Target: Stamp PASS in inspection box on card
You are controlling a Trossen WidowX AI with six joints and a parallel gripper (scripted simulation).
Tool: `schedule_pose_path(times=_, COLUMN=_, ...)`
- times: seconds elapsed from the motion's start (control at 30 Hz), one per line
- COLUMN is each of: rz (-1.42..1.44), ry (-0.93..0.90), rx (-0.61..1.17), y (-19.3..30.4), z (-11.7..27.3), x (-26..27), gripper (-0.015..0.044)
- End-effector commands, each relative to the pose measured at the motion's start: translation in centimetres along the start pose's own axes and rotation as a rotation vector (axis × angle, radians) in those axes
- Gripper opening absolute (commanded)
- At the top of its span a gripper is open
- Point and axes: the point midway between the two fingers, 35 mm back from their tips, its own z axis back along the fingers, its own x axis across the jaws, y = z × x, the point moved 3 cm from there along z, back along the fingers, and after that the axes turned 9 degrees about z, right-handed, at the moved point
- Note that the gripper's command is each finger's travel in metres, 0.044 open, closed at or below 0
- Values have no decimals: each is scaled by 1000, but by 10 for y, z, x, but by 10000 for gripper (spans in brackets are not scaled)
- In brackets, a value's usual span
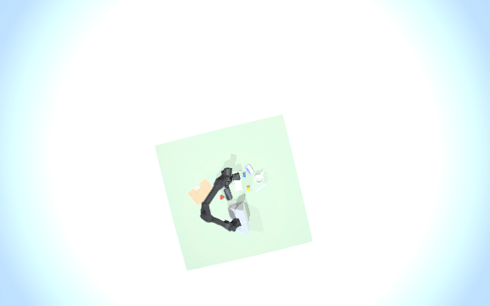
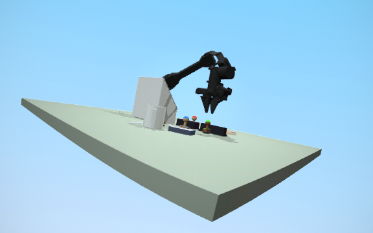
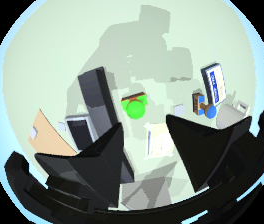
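Note:
My gripper (image 2: 209,112) (image 3: 144,122) is open and empty, pointing down above the bench. A stamp with a green knob (image 2: 208,122) (image 3: 135,109) stands below, just beyond the fingertips in the wrist view. A blue-knobbed stamp (image 2: 186,119) (image 3: 210,111) stands to the right in the wrist view. A red-knobbed stamp (image 1: 222,197) (image 2: 194,118) and a yellow one (image 1: 248,188) also stand there. No PASS marking is readable. A white card (image 1: 238,185) (image 3: 159,141) lies between the fingers' outlines; its box is too small to make out. A dark pad (image 3: 80,132) in a pale frame lies left.
A long dark block (image 3: 100,95) stands beside the green-knobbed stamp. A white box with a blue label (image 1: 249,169) (image 3: 214,84) and a mug (image 1: 259,178) (image 2: 154,117) are on the right. A tan board (image 1: 200,192) (image 3: 48,137) lies left. The arm's grey pedestal (image 2: 147,97) stands behind.

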Motion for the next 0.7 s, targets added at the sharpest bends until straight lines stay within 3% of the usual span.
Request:
schedule_pose_path(times=0.0, rz=-4, ry=-10, rx=9, y=0, z=-10, x=1, gripper=211)
schedule_pose_path(times=0.67, rz=-4, ry=-10, rx=8, y=-1, z=-43, x=4, gripper=211)
